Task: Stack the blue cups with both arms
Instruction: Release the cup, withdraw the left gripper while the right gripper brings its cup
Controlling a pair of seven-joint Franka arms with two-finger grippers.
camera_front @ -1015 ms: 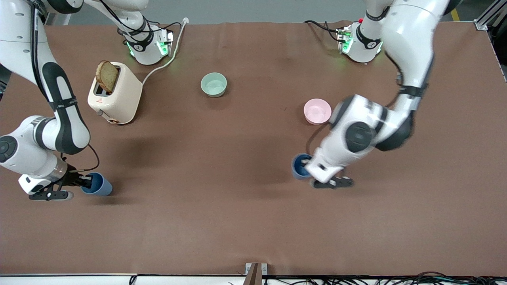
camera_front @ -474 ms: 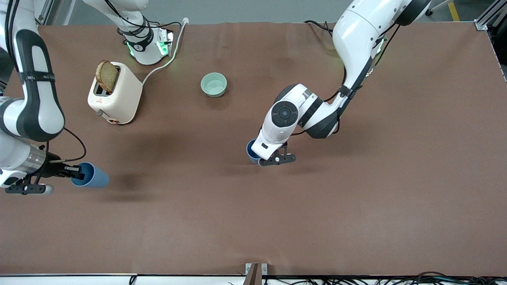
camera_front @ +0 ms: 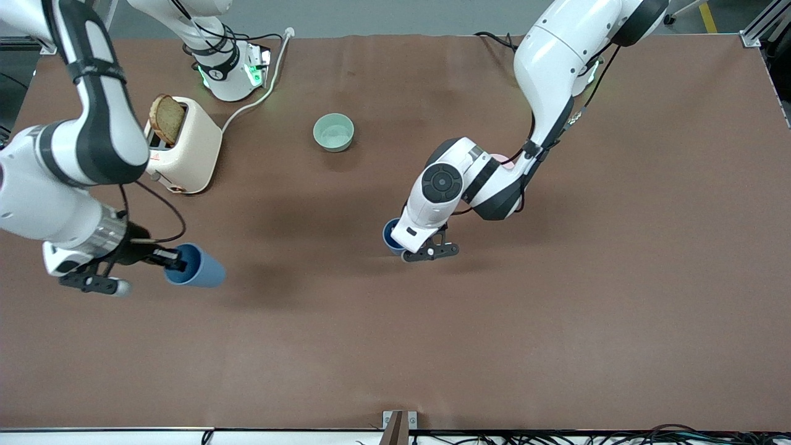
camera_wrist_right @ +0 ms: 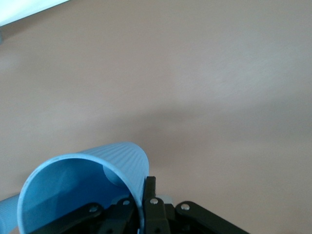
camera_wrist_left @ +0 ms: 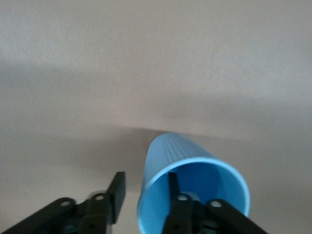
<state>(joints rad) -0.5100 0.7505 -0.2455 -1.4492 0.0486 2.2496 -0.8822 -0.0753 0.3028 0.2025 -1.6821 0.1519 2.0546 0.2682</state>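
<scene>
Brown table [camera_front: 556, 346], each end effector [camera_front: 176, 262] [camera_front: 395, 238] clamped on one blue cup [camera_front: 198, 267] [camera_front: 390, 233] above it.

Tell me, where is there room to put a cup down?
Bare table lies between the two held blue cups, and all along the front camera's edge. It is crowded by the toaster and green bowl.

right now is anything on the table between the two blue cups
No. In the front view only bare brown table and shadow lie between the right gripper's cup and the left gripper's cup.
</scene>
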